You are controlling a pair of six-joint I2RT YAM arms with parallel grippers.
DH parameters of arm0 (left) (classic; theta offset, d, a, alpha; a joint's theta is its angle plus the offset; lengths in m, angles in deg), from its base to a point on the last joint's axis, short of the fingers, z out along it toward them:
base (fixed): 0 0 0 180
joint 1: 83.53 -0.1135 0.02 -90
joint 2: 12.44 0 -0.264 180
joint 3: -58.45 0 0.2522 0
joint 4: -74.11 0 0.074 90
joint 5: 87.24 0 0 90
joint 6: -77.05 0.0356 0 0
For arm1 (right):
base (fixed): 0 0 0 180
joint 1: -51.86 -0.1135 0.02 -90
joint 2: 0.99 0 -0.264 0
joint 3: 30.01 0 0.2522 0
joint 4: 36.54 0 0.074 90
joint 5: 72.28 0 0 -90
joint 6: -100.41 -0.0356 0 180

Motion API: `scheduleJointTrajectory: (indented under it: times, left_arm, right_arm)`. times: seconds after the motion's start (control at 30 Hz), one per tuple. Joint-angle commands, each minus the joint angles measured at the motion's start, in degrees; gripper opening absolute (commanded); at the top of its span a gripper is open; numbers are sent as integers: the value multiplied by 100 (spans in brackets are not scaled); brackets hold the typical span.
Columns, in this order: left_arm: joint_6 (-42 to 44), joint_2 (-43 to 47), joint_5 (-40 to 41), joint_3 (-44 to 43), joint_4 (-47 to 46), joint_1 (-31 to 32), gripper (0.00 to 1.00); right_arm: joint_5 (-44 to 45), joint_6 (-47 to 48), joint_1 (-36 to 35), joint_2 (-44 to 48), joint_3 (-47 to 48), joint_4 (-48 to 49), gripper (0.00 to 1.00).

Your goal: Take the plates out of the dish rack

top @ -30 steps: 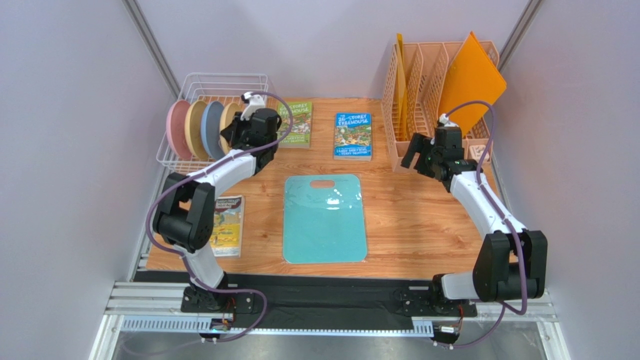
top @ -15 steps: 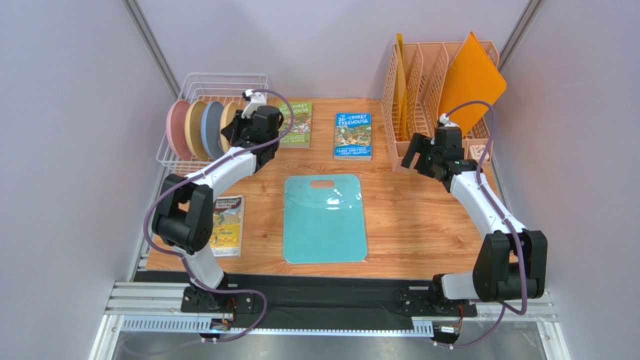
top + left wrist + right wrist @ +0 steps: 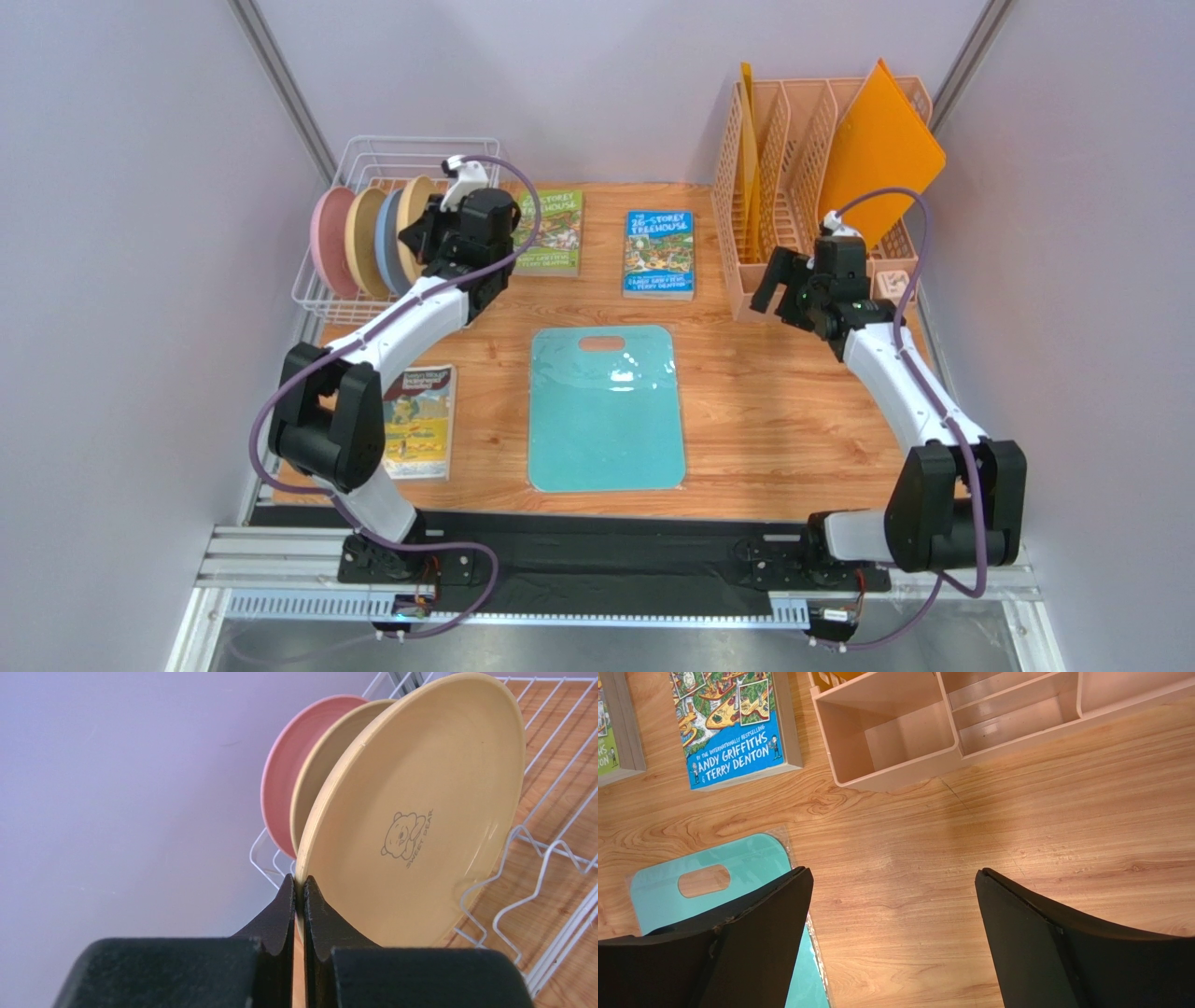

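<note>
Two fingers of my left gripper [image 3: 299, 885] clamp the rim of the pale yellow plate [image 3: 421, 812], upright in the dish rack [image 3: 421, 161] beside the tan plate [image 3: 319, 770] and pink plate [image 3: 295, 756]; that arm reaches far-left. My right gripper [image 3: 892, 875] hangs splayed, empty, above the table [image 3: 1046, 812].

Bright even light, soft shadows, faint glare on the cutting board [image 3: 615, 373]

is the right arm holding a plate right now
No, the right fingers stand wide apart above the wooden table with nothing between them.
</note>
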Motion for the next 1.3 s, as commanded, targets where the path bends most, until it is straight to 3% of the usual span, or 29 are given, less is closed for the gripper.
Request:
scheduleJointTrajectory:
  times: [0.0, 0.1, 0.2, 0.23, 0.4, 0.43, 0.63, 0.83, 1.27]
  left_arm:
    - [320, 530, 199, -329, -493, 59, 0]
    - [364, 741, 103, -372, -432, 59, 0]
    - [-311, 996, -362, -706, 698, 68, 0]
    - [-905, 1066, -598, -959, 1572, 77, 0]
    - [-2131, 1585, -2794, -1225, 2924, 182, 0]
    - [-2437, 1673, -3624, -1138, 3056, 182, 0]
    - [-3431, 2095, -6045, -524, 2927, 191, 0]
    - [-3767, 2008, -6436, 57, 2540, 446, 0]
    - [-3855, 1735, -6032, 155, 2399, 1228, 0]
  right_arm:
    - [30, 43, -8, 281, -30, -45, 94]
    - [-207, 43, -8, 360, -21, -54, 94]
    - [-566, -10, -8, 474, -48, 25, 93]
    - [-681, -36, -8, 570, -100, 86, 94]
    - [-1672, -439, -25, 896, -452, 691, 92]
    - [-1832, -502, -51, 1010, -513, 798, 92]
    - [-2115, -879, -350, 1405, -759, 1194, 92]
    - [-2071, -1091, -727, 1564, -909, 1370, 90]
    - [-191, -704, -1985, 721, -215, 562, 76]
